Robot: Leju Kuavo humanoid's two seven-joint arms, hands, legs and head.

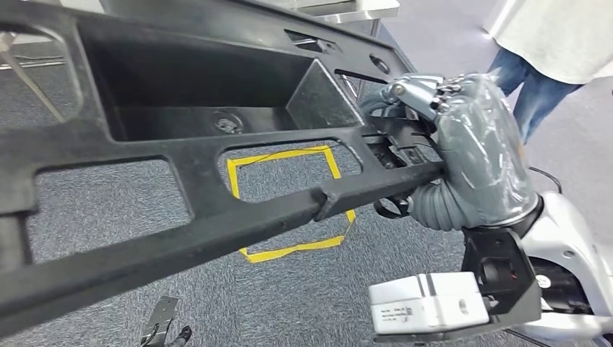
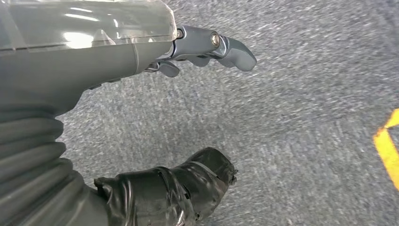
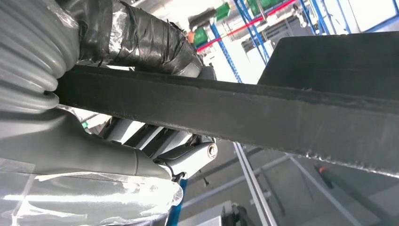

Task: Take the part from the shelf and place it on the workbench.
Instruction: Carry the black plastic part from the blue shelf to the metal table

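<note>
1. Gripping one end bar of the black part, the right hand has its fingers wrapped over the bar and its thumb under it; the right wrist view shows the bar clamped between them.
2. Nearly all of the part reaches away from that hand across the robot's front, so its weight could twist the bar inside the grip and let the far end sag.
3. Open and holding nothing, the left hand hangs over the grey carpet, fingers apart; it gives no support, which makes a slip likelier.
4. A person stands just beyond the right hand; a swing of the long part could strike them.
5. Yellow floor tape lies below the part, near the right hand; a metal workbench can be partly made out beyond the part.
</note>
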